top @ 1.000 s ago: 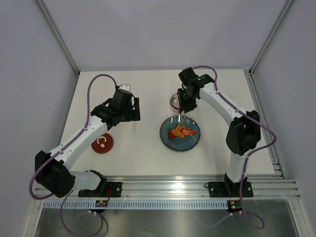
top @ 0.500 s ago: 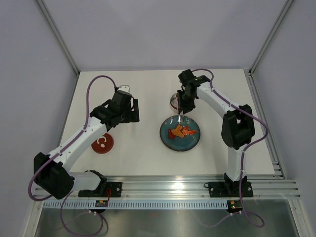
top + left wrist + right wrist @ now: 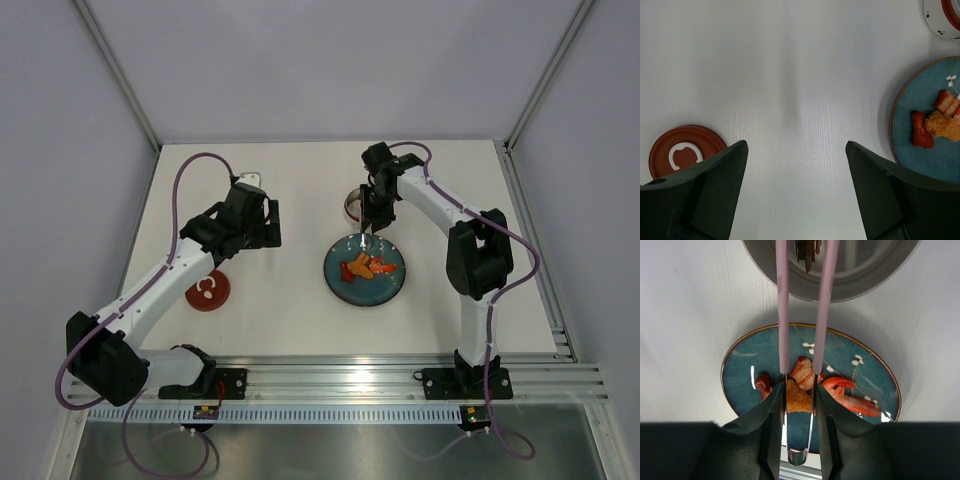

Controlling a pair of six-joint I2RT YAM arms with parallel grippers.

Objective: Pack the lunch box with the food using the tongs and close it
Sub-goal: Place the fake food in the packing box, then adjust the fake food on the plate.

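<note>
Tongs [image 3: 782, 315] sit pinched between my right gripper's [image 3: 799, 396] narrowed fingers, squeezed partway so their tips reach over the lunch box [image 3: 860, 275], just beyond the plate [image 3: 740, 370] where the food [image 3: 845, 395] lies. A dark scrap shows at the tips; whether it is held or dropped, I cannot tell. My left gripper [image 3: 796, 150] hangs wide and empty near the lid [image 3: 685, 152], placed, I judge, for closing.

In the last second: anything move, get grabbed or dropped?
The right arm's elbow swung inward, and the right hand, shut on the tongs, sank slightly by the lunch box. Nothing was grabbed or released. The left hand stays open and barely moved. The plate, food and red lid are unchanged.
</note>
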